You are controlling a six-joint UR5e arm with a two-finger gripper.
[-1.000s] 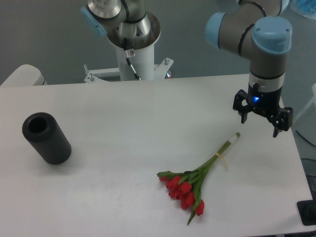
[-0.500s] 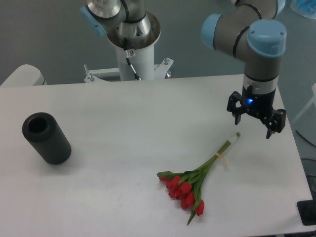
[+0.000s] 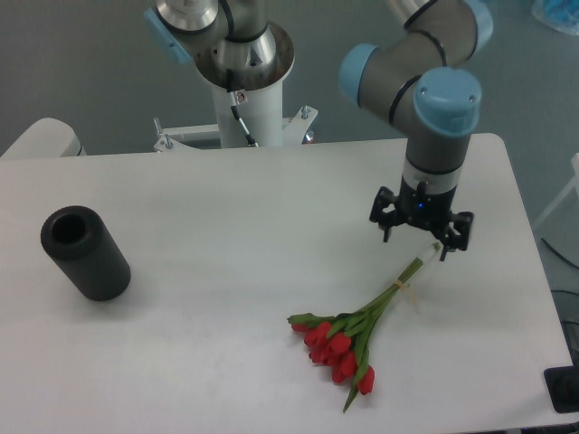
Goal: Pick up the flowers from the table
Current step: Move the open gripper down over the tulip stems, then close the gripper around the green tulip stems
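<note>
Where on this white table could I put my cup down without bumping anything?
The widest bare stretch of the table lies between the black cylinder on the left and the flowers on the right. The front left corner is bare too. The right side is crowded: the gripper hangs open right above the stem ends.

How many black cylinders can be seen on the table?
1. The black cylinder stands at the left side of the table, far from the flowers and the gripper.

Behind my white table (image 3: 226, 199) is a plain grey-blue floor (image 3: 81, 63); light is even, w/ soft shadows only.
</note>
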